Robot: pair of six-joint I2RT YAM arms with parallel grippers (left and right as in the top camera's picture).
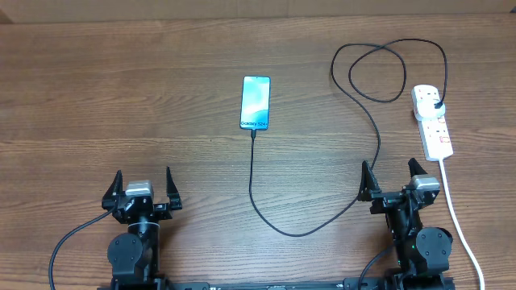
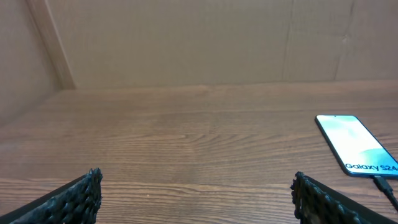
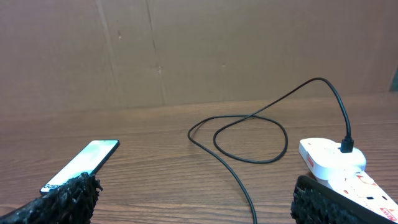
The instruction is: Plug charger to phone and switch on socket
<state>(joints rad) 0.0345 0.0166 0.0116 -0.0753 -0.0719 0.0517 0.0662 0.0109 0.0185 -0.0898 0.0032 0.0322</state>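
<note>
The phone [image 1: 255, 103] lies flat mid-table with its teal screen lit; it also shows in the left wrist view as the phone [image 2: 354, 144] and in the right wrist view as the phone [image 3: 84, 163]. The black charger cable [image 1: 282, 231] meets the phone's bottom edge, curves right, loops at the back and ends in a black plug [image 1: 436, 104] seated in the white socket strip [image 1: 435, 133]. My left gripper [image 1: 143, 182] stands open near the front edge, left of the cable. My right gripper [image 1: 391, 171] is open too, between the cable and the socket [image 3: 329, 163].
The socket's thick white lead [image 1: 459, 225] runs down the right side past my right arm. The charger cable [image 3: 236, 180] crosses the wood just ahead of my right gripper [image 3: 196, 196]. A cardboard wall [image 2: 199, 37] closes off the back of the table.
</note>
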